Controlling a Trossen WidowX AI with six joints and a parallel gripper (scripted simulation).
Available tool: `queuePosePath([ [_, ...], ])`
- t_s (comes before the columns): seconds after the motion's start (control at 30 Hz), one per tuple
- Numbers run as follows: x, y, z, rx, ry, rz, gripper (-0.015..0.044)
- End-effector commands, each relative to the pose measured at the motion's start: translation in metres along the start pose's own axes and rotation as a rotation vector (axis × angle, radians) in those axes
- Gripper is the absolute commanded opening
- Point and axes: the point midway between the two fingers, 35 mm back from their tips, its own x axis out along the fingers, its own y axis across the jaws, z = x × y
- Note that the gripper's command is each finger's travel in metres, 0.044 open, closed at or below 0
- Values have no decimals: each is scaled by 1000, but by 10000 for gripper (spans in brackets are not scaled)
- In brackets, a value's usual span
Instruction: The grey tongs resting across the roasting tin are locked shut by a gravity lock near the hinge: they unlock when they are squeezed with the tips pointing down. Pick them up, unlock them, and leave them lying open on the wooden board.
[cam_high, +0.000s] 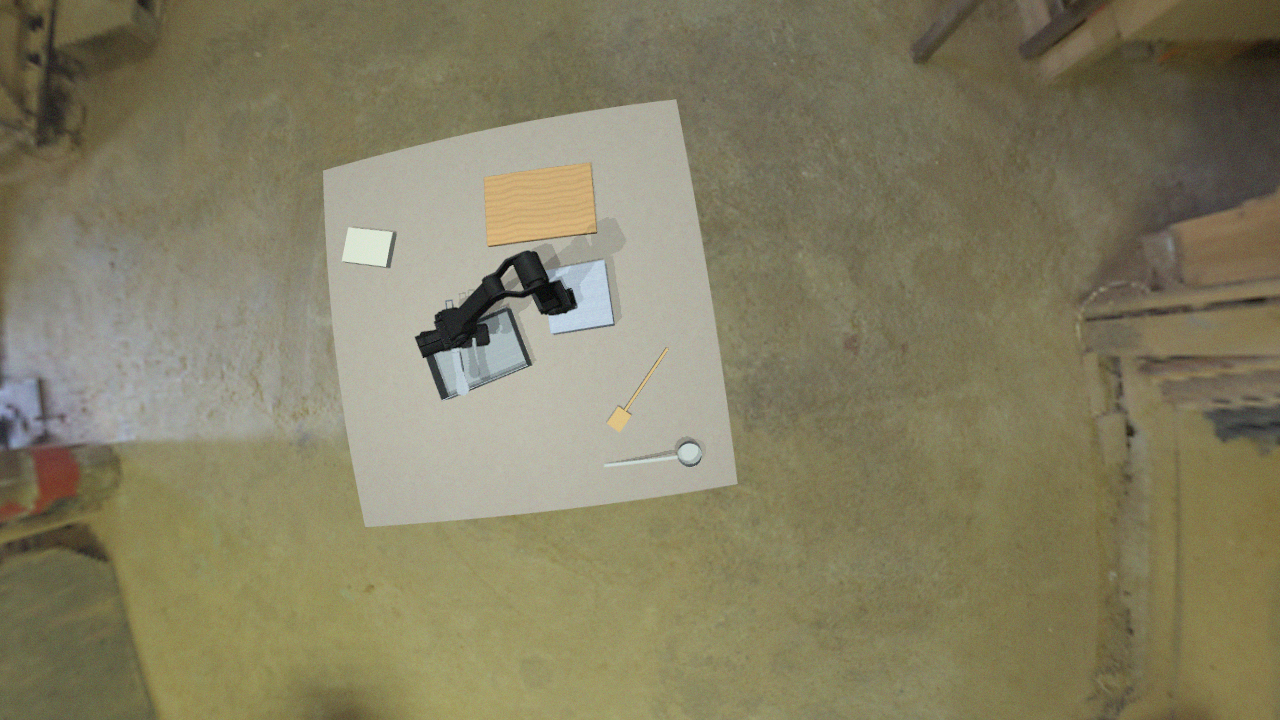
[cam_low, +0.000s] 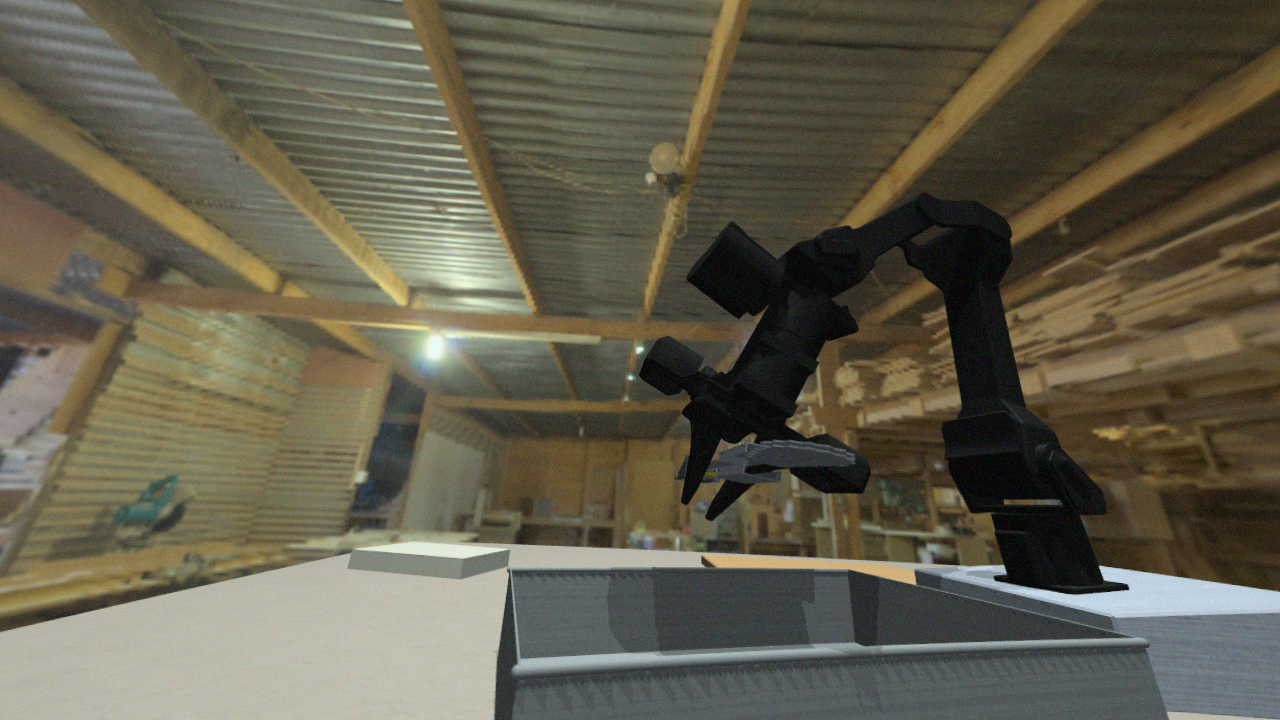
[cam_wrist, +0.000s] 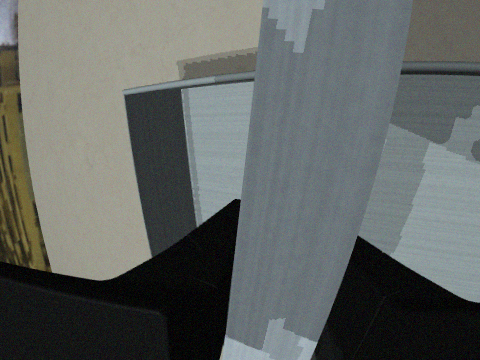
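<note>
The grey tongs (cam_high: 461, 380) (cam_low: 810, 454) (cam_wrist: 325, 125) are off the tin and hang above it, roughly level, their scalloped end toward the exterior camera. Their arms appear pressed together in the wrist view; the lock's state cannot be made out. My gripper (cam_low: 698, 508) (cam_wrist: 271, 215) is shut on the tongs, with a black finger at each side of them. The roasting tin (cam_high: 520, 335) (cam_low: 805, 651) (cam_wrist: 160, 170) stands below. The wooden board (cam_high: 540, 204) (cam_low: 787, 562) lies flat, with nothing on it, beyond the tin in the top view.
A bluish block (cam_high: 586, 308) (cam_low: 1163, 617) carries the arm's base beside the tin. A pale block (cam_high: 368, 247) (cam_low: 420, 557) lies near the table's left edge. A wooden spatula (cam_high: 618, 418) and a ladle (cam_high: 688, 452) lie toward the lower right in the top view.
</note>
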Motion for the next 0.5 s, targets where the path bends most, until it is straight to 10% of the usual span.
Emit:
queuePosePath([
  [0.0, -4, 5, 0, 4, 3, 16, -150],
  [0.47, 0, 7, -1, -4, 1, -137, -150],
])
